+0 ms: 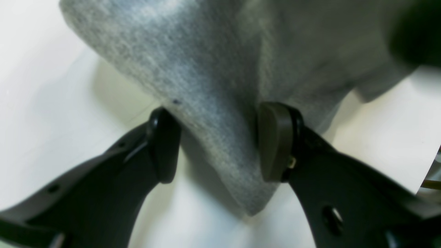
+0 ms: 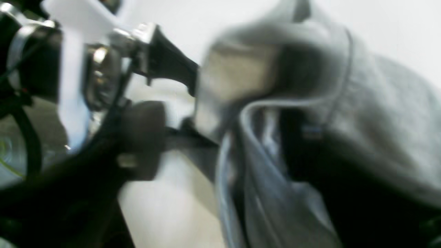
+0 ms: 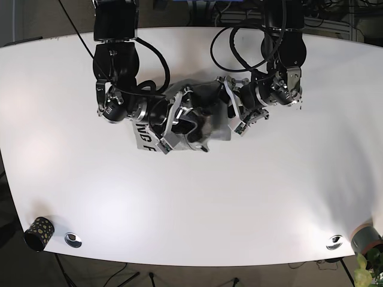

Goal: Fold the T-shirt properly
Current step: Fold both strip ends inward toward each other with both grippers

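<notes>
Because the T-shirt (image 3: pixel 194 119) is soft grey knit that droops into a point wherever it is lifted, it is judged light, limp and easily bunched — nothing stiff can be relied on to keep an edge straight. It lies crumpled in the middle of the white table (image 3: pixel 191 209), gathered between the two arms rather than spread flat. In the left wrist view a hanging fold of the T-shirt (image 1: pixel 220 113) is seen between the fingers of the left gripper (image 1: pixel 220 141), whose jaws stand a moderate way apart with the cloth touching both pads; whether the fold is truly pinched cannot be told. The right gripper (image 3: pixel 173 128) is open above the heap, and its wrist view is blurred. A hemmed, seamed edge (image 2: pixel 275 103) is made out there, and such a doubled edge is thought the better place for a hold — thicker, and less likely to slip than a single layer.

Measured from the T-shirt, everything else is well apart: a dark patterned cup (image 3: pixel 38 232) and a small round fitting (image 3: pixel 72 240) far toward the near-left corner, another fitting (image 3: pixel 334 242) and a grey pot (image 3: pixel 366 238) far toward the near-right corner. Only the arms themselves, close on either side of the heap, are judged to stand in each other's way.
</notes>
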Controlling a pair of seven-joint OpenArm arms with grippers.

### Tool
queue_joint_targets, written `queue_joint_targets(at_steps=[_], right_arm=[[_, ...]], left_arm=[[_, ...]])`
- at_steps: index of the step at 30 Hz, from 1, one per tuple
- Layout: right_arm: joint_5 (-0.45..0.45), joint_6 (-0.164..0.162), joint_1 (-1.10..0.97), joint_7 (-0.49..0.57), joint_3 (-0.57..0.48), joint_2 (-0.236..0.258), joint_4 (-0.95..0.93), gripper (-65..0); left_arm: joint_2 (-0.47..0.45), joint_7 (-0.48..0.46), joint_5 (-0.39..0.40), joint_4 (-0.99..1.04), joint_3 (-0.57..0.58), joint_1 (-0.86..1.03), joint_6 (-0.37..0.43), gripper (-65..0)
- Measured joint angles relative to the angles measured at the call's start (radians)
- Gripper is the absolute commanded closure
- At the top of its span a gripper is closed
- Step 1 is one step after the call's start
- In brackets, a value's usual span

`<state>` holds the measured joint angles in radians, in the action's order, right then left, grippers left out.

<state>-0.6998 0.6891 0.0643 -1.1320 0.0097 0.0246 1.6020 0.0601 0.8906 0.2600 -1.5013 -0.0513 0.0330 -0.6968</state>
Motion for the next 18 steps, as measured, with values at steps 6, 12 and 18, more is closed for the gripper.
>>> queue_joint_targets(at_steps=[6, 12, 18], right_arm=[[-0.002, 0.0, -0.007, -0.002, -0.006, -0.005, 0.03, -60.1], [-0.012, 0.003, -0.065, 0.0, 0.083, 0.033, 0.179, -53.0], [-0.004, 0.001, -0.132, -0.003, 0.106, 0.104, 0.221, -50.1]], left_arm=[[0.0, 0.002, 0.001, 0.0, 0.0, 0.0, 0.0, -31.9], [0.003, 0.023, -0.005, -0.026, -0.019, 0.008, 0.0, -31.9], [-0.001, 0.036, -0.019, -0.125, -0.07, 0.03, 0.0, -31.9]])
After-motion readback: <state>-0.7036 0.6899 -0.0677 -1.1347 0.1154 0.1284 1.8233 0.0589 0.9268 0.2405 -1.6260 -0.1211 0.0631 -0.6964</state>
